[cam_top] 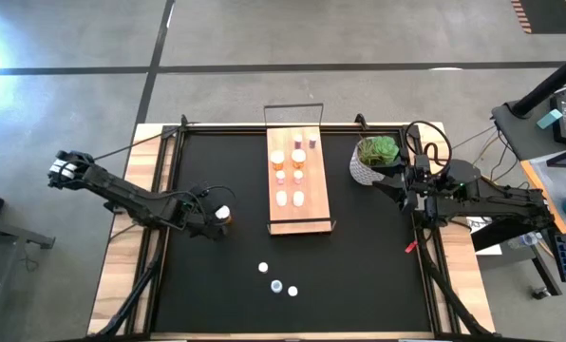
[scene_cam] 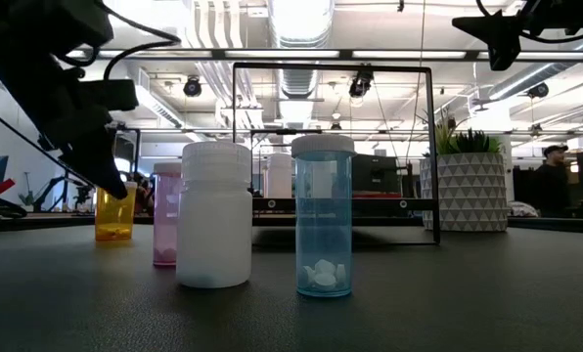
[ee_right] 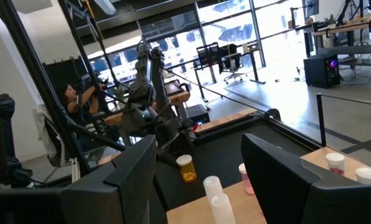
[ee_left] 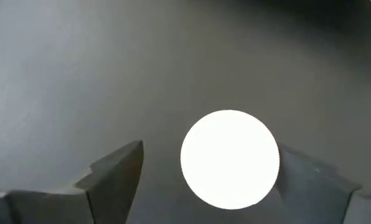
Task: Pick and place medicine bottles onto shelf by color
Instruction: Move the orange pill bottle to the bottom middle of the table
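Nearest the low camera stand a pale blue bottle (scene_cam: pixel 323 217) with small white pills at its bottom and, just beside it, a white bottle (scene_cam: pixel 214 215); a pink bottle (scene_cam: pixel 166 214) stands a little behind the white one. From above these three show as pale caps grouped near the front edge of the black tabletop (cam_top: pixel 359 266), well apart from everything else.

The left gripper (cam_top: pixel 218 221) is low over the tabletop, left of the shelf (cam_top: pixel 298 179), with its fingers (ee_left: pixel 114 174) spread wide on either side of an orange bottle (cam_top: pixel 223 216). In its wrist view the bottle's round white cap sits between the two fingers, close against one of them and with a clear gap to the other. The bottle stands upright on the mat.

The light-wood shelf lies at the middle of the tabletop and carries bottles in two columns: orange at the far end, pink in the middle, white nearest the front.

The right gripper (cam_top: pixel 404 187) waits raised at the right side, next to the potted plant (cam_top: pixel 376 159), its fingers parted and holding nothing. A person shows in the room beyond the tabletop.
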### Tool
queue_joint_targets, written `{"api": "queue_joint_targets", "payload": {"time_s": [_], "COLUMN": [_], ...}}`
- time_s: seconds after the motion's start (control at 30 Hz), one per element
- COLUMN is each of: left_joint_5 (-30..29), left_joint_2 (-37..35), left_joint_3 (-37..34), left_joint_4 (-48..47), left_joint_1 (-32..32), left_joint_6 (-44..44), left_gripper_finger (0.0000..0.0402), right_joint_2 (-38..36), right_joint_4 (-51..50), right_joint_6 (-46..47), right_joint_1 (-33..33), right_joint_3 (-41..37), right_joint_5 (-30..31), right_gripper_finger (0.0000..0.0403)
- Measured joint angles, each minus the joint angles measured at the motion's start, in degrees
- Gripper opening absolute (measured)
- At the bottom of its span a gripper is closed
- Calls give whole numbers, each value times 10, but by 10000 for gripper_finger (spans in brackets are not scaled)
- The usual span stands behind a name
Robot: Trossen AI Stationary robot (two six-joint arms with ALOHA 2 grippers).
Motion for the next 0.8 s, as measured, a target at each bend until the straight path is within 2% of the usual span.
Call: {"api": "queue_joint_targets", "payload": {"time_s": [0.13,0.37,0.57,0.8], "left_joint_5": [0,4,17,48], "left_joint_2": [17,36,18,-5], "left_joint_3": [0,3,12,49], "left_joint_4": [2,14,14,16], "left_joint_1": [0,0,0,-2], "left_joint_6": [0,2,2,11], "left_gripper_finger": [278,178,175,199], "right_joint_2": [0,0,0,0], "right_joint_4": [0,0,0,0], "right_joint_6": [0,0,0,0], "right_joint_1": [0,0,0,0], "right_joint_3": [0,0,0,0], "right_joint_5": [0,0,0,0], "right_gripper_finger": [226,226,226,226]}}
